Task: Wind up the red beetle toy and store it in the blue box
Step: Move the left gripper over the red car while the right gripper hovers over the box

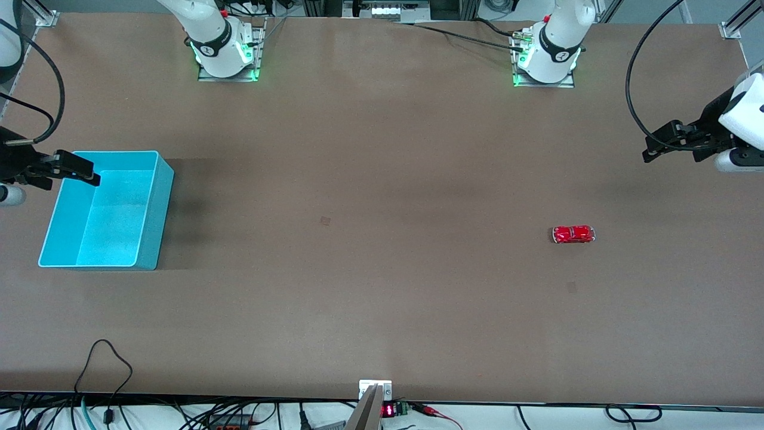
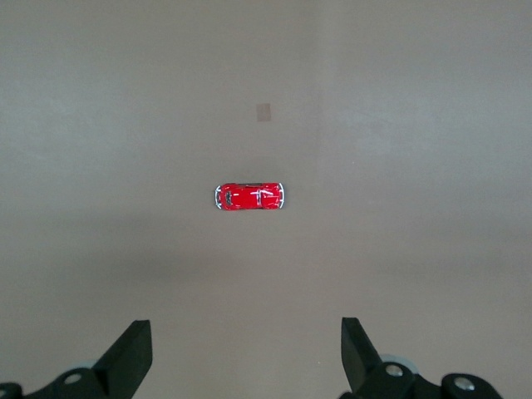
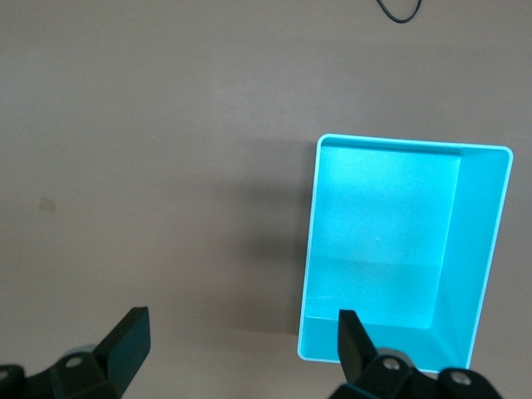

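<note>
The red beetle toy [image 1: 573, 234] sits on the bare surface [image 1: 382, 239] at the front view's right of centre, well apart from the blue box [image 1: 149, 239] at middle left. It looks light, rigid and glossy, likely slippery; its flat flanks seem the best hold. Its long axis lies across the frame; which end is its nose I cannot tell. The left end effector [image 1: 650, 150] at right edge and right end effector [image 1: 89, 173] over the box's rim both gape wide, empty

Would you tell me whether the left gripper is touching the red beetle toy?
Apart. The left wrist view shows bare table between the open left gripper and the red beetle toy.
</note>
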`<action>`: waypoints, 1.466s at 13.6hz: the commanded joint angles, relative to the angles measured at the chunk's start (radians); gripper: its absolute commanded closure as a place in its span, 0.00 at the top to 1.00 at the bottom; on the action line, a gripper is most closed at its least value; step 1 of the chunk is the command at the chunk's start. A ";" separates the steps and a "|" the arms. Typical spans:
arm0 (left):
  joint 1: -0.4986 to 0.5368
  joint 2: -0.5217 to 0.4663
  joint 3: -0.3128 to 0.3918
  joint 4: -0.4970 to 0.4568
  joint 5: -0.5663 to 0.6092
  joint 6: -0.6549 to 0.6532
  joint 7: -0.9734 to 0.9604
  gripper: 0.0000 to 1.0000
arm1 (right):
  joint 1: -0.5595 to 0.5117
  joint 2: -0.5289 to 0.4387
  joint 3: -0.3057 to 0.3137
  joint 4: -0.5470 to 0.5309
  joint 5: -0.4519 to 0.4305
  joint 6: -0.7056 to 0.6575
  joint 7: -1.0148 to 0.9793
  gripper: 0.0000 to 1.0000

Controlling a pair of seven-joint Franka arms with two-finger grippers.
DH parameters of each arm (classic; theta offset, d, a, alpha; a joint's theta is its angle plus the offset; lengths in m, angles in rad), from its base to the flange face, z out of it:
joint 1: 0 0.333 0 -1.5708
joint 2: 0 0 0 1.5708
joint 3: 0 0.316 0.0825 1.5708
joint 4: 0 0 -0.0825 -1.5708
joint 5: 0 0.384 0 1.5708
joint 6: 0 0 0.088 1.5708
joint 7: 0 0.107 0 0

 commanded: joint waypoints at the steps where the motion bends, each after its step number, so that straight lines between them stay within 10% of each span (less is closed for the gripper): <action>1: 0.010 -0.043 -0.009 -0.046 -0.002 0.000 0.003 1.00 | 0.011 0.002 0.000 -0.004 -0.040 0.012 0.007 1.00; 15: 0.010 0.165 -0.010 -0.109 -0.002 -0.009 0.587 1.00 | 0.031 0.085 0.003 0.001 0.011 0.033 0.004 1.00; 20: 0.015 0.218 -0.009 -0.241 0.000 0.183 0.953 1.00 | 0.033 0.108 0.005 0.000 0.011 0.021 -0.013 1.00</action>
